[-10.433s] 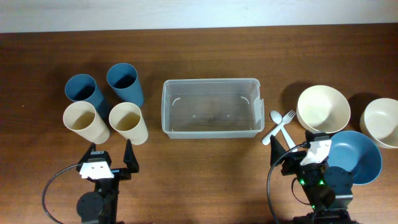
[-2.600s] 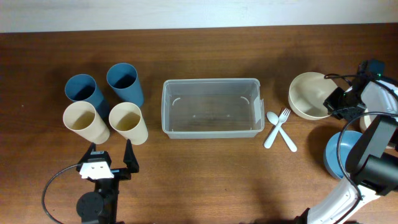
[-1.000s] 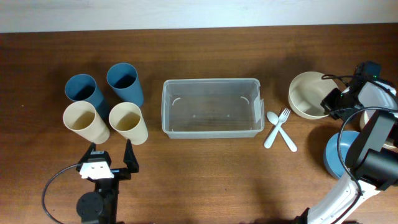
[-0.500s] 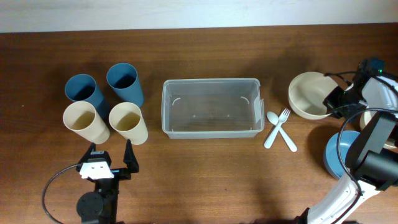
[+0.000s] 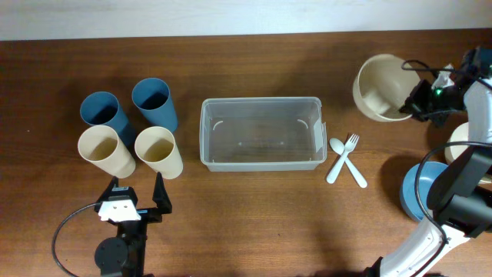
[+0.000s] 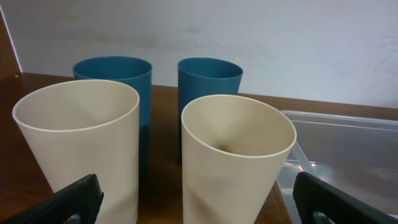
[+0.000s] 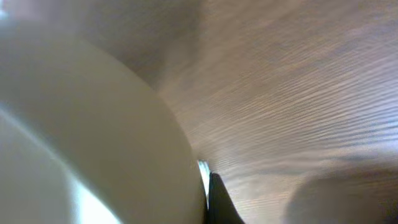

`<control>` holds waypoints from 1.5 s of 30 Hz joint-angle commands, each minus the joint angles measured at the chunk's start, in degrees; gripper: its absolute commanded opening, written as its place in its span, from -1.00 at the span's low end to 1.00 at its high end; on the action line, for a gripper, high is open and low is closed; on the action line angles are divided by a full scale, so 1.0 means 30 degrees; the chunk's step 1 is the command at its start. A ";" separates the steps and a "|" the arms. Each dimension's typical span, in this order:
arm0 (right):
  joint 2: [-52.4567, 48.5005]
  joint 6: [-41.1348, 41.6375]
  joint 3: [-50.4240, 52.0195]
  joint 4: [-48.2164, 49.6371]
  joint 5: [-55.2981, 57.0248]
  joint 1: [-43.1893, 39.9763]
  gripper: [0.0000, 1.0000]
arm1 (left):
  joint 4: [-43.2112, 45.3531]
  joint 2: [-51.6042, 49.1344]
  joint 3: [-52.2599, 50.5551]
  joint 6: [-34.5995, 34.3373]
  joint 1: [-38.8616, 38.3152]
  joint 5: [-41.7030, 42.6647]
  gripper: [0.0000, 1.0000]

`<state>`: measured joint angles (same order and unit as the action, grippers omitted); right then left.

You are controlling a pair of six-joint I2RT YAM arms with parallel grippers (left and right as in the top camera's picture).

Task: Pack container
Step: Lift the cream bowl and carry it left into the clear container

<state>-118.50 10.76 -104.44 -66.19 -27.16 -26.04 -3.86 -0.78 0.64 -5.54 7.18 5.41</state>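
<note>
Transfer of the cream bowl [image 5: 380,77] is my step in hand: right gripper [image 5: 421,98] clamped on its rim, bowl tilted, seemingly off the surface [image 5: 254,223] (wrist view blurs). Left gripper [image 5: 138,188] sits open. Next I carry it left, level, into the empty container [image 5: 261,99] at centre.

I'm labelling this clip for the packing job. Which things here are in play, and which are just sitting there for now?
In play: container; cream bowl, tilted, pinched at its rim by the right claw.

Sitting untouched: blue cups; cream cups; fork and spoon; blue bowl. The left claw is open and holds nothing.
</note>
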 commanded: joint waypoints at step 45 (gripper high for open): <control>0.1464 -0.0743 0.2805 0.0481 0.6564 1.3406 -0.92 | -0.0146 0.0160 -0.0022 0.0306 -0.0058 0.0131 0.99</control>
<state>-115.39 7.55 -97.71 -66.11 -7.86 12.78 -3.86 -0.78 0.64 -5.54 7.18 5.41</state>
